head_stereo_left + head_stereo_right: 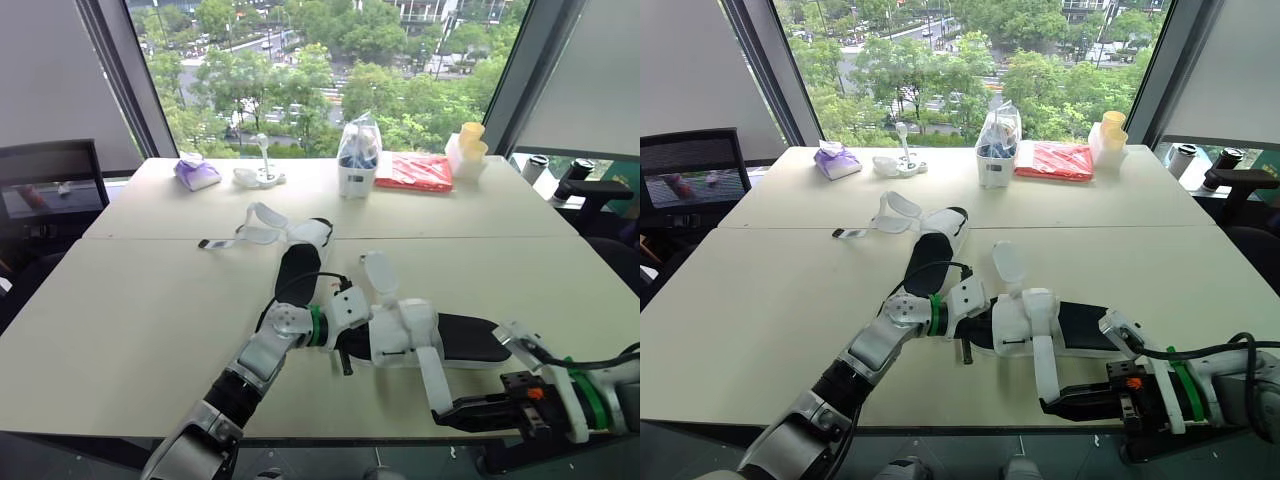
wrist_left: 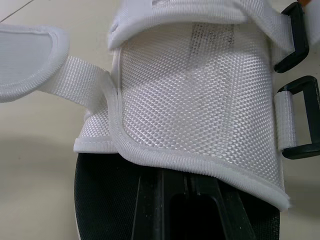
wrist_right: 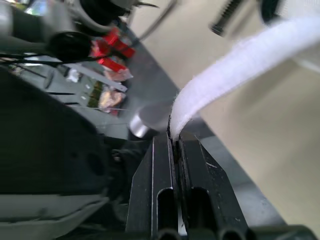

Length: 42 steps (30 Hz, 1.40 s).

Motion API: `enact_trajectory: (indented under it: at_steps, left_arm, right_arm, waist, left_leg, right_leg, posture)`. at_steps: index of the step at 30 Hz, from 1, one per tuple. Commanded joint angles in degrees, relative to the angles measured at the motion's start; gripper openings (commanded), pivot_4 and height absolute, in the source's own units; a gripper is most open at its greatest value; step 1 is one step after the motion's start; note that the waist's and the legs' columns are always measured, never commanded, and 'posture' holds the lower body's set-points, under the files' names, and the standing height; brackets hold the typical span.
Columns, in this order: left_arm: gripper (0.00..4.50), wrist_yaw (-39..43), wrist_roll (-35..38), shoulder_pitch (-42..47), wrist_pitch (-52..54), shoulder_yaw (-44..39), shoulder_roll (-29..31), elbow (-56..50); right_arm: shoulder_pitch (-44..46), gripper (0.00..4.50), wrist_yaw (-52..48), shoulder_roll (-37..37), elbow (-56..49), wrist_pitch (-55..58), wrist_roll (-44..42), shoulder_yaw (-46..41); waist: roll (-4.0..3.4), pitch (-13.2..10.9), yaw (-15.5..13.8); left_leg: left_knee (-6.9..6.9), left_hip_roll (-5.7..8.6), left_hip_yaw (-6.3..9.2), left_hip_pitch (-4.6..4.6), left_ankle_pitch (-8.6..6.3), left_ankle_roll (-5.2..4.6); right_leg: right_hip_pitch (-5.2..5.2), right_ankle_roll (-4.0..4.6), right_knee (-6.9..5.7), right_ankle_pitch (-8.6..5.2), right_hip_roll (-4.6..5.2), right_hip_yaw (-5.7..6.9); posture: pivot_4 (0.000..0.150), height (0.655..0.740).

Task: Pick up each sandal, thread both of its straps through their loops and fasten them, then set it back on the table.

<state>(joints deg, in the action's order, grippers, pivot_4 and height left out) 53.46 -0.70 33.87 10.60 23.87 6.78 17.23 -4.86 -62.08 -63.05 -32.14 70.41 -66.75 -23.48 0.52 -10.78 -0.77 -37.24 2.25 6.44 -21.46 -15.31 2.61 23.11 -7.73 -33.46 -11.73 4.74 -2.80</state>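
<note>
The near sandal [image 1: 472, 340], black-soled with a white woven upper [image 2: 200, 100], lies near the table's front edge. My left gripper [image 2: 186, 202] reaches under that upper and is shut above the sandal's sole. Two black loops [image 2: 304, 125] sit at the upper's side. My right gripper [image 1: 447, 410] is shut on the end of one long white strap [image 1: 432, 375], pulled toward the table edge; the strap end sits pinched between the fingers [image 3: 162, 165]. A second strap [image 1: 380, 275] stands free. The far sandal [image 1: 297, 265] lies mid-table with its straps [image 1: 262, 225] spread open.
Along the table's far side stand a bagged container [image 1: 358, 155], a red packet [image 1: 415, 172], yellow cups [image 1: 470, 145], a purple bundle [image 1: 197, 172] and a small white item [image 1: 262, 175]. Chairs stand at left [image 1: 50, 185] and right [image 1: 585, 190].
</note>
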Motion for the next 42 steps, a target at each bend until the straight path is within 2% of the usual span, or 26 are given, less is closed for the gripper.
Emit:
enact_trajectory:
  at_steps: [1, 5, 9, 12, 17, 20, 27, 33, 36, 37, 41, 42]
  left_arm:
    - [0.0, 0.28, -1.51, -0.23, 0.03, 2.29, -0.09, 3.05]
    - [0.0, 0.62, -1.43, 0.22, -0.55, 2.15, -0.18, 3.98]
    - [0.0, 0.97, -1.53, 0.3, -0.84, 2.19, -0.17, 4.19]
    - [0.0, 1.0, -1.61, 0.37, -0.83, 2.19, -0.27, 4.25]
    - [0.0, 1.0, -1.61, -0.51, -0.2, 2.34, 0.12, 2.92]
    - [0.0, 1.02, -1.75, -1.49, 0.03, 2.6, 0.67, 2.15]
    - [0.0, 0.27, -1.54, -2.45, 1.29, 2.65, 0.89, 0.56]
    - [0.0, -0.13, -1.55, -3.11, 1.97, 2.97, 1.04, -0.65]
    - [0.0, -0.26, -1.58, -3.22, 2.14, 3.16, 1.03, -0.88]
    - [0.0, -0.3, -1.6, -3.26, 2.16, 3.21, 1.05, -0.95]
    - [0.0, -0.37, -1.63, -3.45, 2.27, 3.21, 1.21, -1.22]
    - [0.0, -0.4, -1.64, -3.47, 2.3, 3.21, 1.24, -1.24]
  right_arm:
    - [5.66, 0.03, 6.34, -0.02, 1.64, 1.54, -14.23, -4.06]
    - [12.11, 0.03, 17.28, 0.37, 7.21, -1.08, -28.18, -2.08]
    - [15.98, 0.03, 24.38, 1.48, 10.51, -3.32, -34.12, 0.86]
    - [19.14, 0.03, 31.63, 6.16, 15.58, -5.68, -32.14, 4.65]
    - [20.81, 0.03, 33.11, 10.07, 19.85, -5.67, -25.95, 7.53]
    - [24.99, 0.03, 35.69, 14.02, 26.14, -7.84, -20.9, 8.92]
    - [30.36, 0.03, 33.34, 17.41, 33.28, -5.51, -14.26, 10.41]
    - [33.94, 0.03, 32.74, 19.47, 41.37, -1.37, -13.62, 8.85]
    - [35.43, 0.89, 31.73, 19.7, 43.89, 0.58, -13.74, 7.7]
    - [35.7, 1.48, 30.79, 19.32, 43.77, 0.96, -13.36, 7.5]
    - [37.31, 3.38, 24.67, 16.24, 40.15, 0.29, -10.14, 7.11]
    - [38.18, 3.38, 22.57, 15.28, 39.77, -0.66, -8.83, 7.05]
  waist:
    - [0.01, -0.01, -0.02]
    - [0.02, -0.01, -0.25]
    - [0.02, -0.01, -0.31]
    - [0.02, -0.01, -0.15]
    - [-0.01, 0.01, -0.01]
    - [-0.02, 0.01, 0.12]
    - [-0.05, 0.02, 0.11]
    - [-0.05, 0.03, 0.21]
    - [-0.06, 0.03, 0.24]
    - [-0.06, 0.03, 0.24]
    - [-0.07, 0.03, 0.2]
    - [-0.08, 0.02, 0.22]
  left_leg:
    - [0.0, 0.0, -0.01, -0.01, 0.0, 0.0]
    - [0.0, 0.01, 0.01, -0.07, 0.0, -0.01]
    - [0.04, 0.01, 0.01, -0.11, 0.0, -0.01]
    - [0.05, 0.01, 0.01, -0.1, 0.01, -0.02]
    - [0.04, 0.01, 0.01, -0.09, 0.01, -0.02]
    - [0.04, 0.01, -0.01, -0.04, 0.01, -0.02]
    - [0.13, -0.02, 0.01, -0.05, 0.01, -0.03]
    - [0.11, -0.02, 0.0, -0.02, 0.01, -0.03]
    - [0.12, -0.02, 0.0, -0.02, 0.01, -0.03]
    - [0.12, -0.02, 0.0, -0.02, 0.01, -0.03]
    - [0.18, -0.01, 0.0, -0.05, 0.0, -0.05]
    - [0.18, -0.01, 0.0, -0.06, 0.0, -0.05]
  right_leg:
    - [0.0, 0.0, 0.01, 0.0, 0.01, 0.0]
    - [0.0, 0.02, 0.09, 0.02, 0.03, 0.0]
    - [0.02, 0.04, 0.15, 0.03, 0.04, 0.0]
    - [0.02, 0.04, 0.14, 0.04, 0.03, 0.0]
    - [0.02, 0.06, 0.13, 0.05, 0.03, -0.01]
    - [0.01, 0.05, 0.12, 0.06, 0.02, -0.01]
    - [0.09, 0.29, 0.05, 0.21, -0.03, -0.01]
    - [0.08, 0.3, 0.05, 0.22, -0.04, -0.02]
    - [0.08, 0.31, 0.04, 0.22, -0.04, -0.02]
    - [0.08, 0.31, 0.04, 0.22, -0.04, -0.02]
    - [0.12, 0.22, 0.05, 0.23, -0.04, -0.02]
    - [0.12, 0.17, 0.05, 0.25, -0.04, -0.02]
  posture:
    - [0.15, 0.74]
    - [0.15, 0.74]
    - [0.15, 0.74]
    - [0.15, 0.74]
    - [0.15, 0.74]
    - [0.15, 0.74]
    - [0.15, 0.74]
    - [0.15, 0.74]
    - [0.15, 0.74]
    - [0.15, 0.74]
    - [0.15, 0.74]
    - [0.15, 0.74]
